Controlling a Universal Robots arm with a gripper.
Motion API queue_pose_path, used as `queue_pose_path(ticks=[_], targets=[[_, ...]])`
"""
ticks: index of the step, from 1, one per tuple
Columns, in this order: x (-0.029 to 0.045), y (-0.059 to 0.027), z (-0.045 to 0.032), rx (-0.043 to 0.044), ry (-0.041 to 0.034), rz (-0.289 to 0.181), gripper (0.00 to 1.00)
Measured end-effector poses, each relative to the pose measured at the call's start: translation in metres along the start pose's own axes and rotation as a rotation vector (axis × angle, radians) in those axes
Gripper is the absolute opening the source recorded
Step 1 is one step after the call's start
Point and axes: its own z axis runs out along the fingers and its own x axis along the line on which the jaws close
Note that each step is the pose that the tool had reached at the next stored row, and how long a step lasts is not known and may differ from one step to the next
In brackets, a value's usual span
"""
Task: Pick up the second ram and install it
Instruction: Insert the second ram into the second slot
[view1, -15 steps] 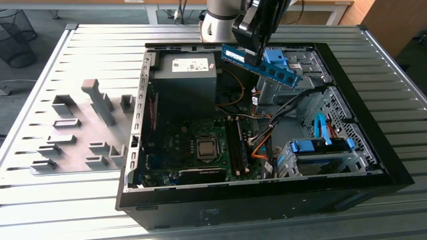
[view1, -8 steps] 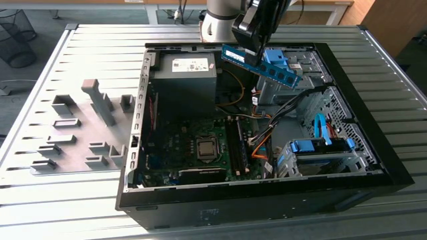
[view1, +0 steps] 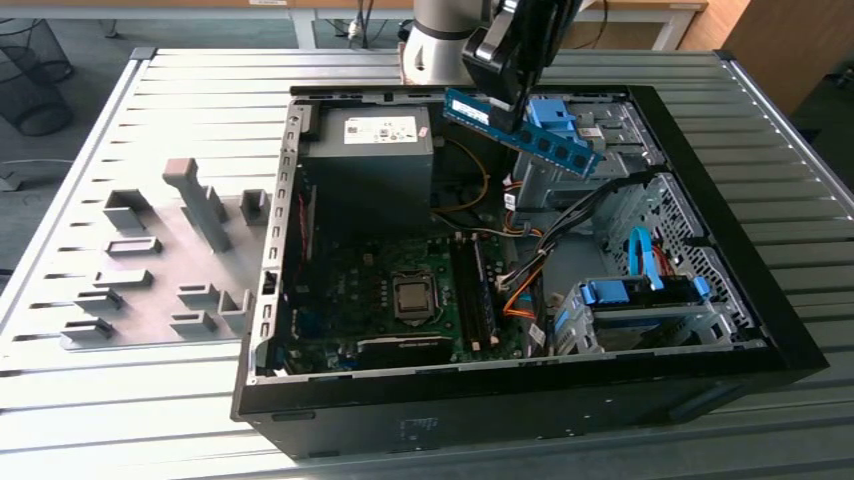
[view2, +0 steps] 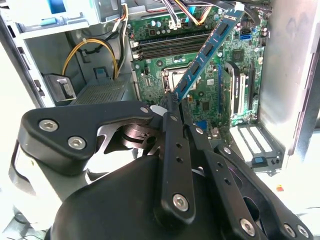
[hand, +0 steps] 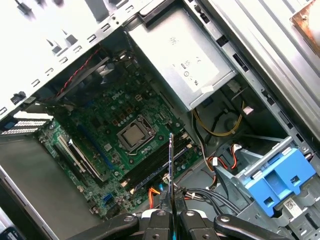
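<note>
Gripper (view1: 507, 98) clamps second ram (view1: 554, 147), long axis tilted, above mobo (view1: 387, 290).

Matt black claw (view2: 173, 104), blue circuit-board ram (view1: 521, 132), ribbed metal table (view1: 200, 90)

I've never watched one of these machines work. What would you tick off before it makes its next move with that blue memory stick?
1. Stick gripped: the tool is shut near the middle of the second ram. Ok.
2. Stick off the hardware: in the exterior view it hangs above the open computer case. Ok.
3. Stick lined up: it is tilted and sits over the drive-bay end, not over the memory slots. Not ok.
4. A free slot ready to take it: cannot tell.
5. Wiring out of the way: the orange cables lie beside the slots, not across them. Ok.
</note>
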Motion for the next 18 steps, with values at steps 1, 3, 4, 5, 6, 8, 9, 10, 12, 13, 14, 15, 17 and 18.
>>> queue_pose_path(ticks=[1, 3, 4, 5, 6, 8, 9, 10, 12, 13, 14, 15, 17, 18], targets=[[0.0000, 0.0000, 0.0001, 0.0001, -0.0003, 0.018, 0.14], [0.0000, 0.0000, 0.0001, 0.0003, -0.0008, 0.052, 0.14], [0.0000, 0.0000, 0.0002, 0.0004, -0.0009, 0.067, 0.14], [0.0000, 0.0000, 0.0002, 0.0005, -0.0012, 0.081, 0.14], [0.0000, 0.0000, 0.0003, 0.0006, -0.0015, 0.094, 0.14], [0.0000, 0.0000, 0.0004, 0.0007, -0.0020, 0.122, 0.14], [0.0000, 0.0000, 0.0004, 0.0008, -0.0022, 0.136, 0.14], [0.0000, 0.0000, 0.0005, 0.0009, -0.0024, 0.148, 0.14], [0.0000, 0.0000, 0.0005, 0.0009, -0.0025, 0.155, 0.14], [0.0000, 0.0000, 0.0005, 0.0009, -0.0025, 0.155, 0.14], [0.0000, 0.0000, 0.0005, 0.0009, -0.0025, 0.155, 0.14], [0.0000, 0.0000, 0.0005, 0.0009, -0.0025, 0.155, 0.14], [0.0000, 0.0000, 0.0005, 0.0009, -0.0025, 0.155, 0.14], [0.0000, 0.0000, 0.0005, 0.0009, -0.0025, 0.155, 0.14]])
